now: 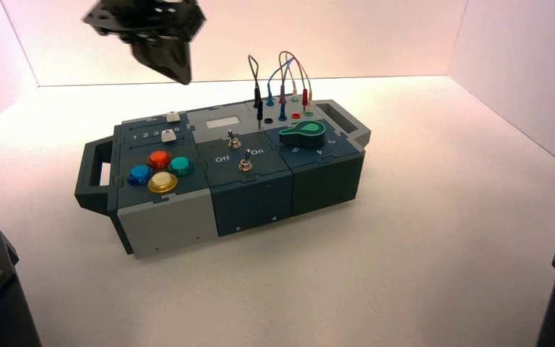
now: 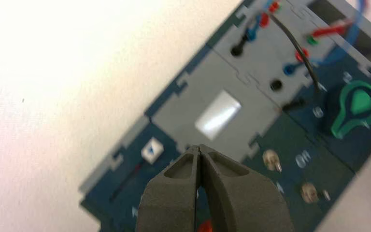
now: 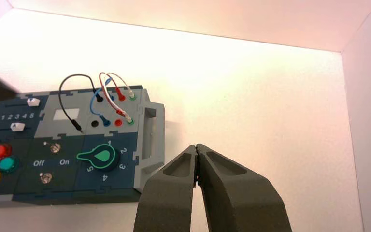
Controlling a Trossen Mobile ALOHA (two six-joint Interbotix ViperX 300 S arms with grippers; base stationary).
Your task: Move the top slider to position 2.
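At top left of the high view, the left gripper [image 1: 181, 78], jaws closed, hangs above the box's top slider [image 1: 173, 116]; descending off-line, it could miss. The right gripper [image 3: 196, 166], jaws closed, waits.

I see a pale, brightly lit tabletop [image 1: 433, 217] across the lower frame in the high view, pinkish-white walls [image 1: 347, 40] above and at upper right. The light seems strongest near the back edge, though glare makes that hard to judge.
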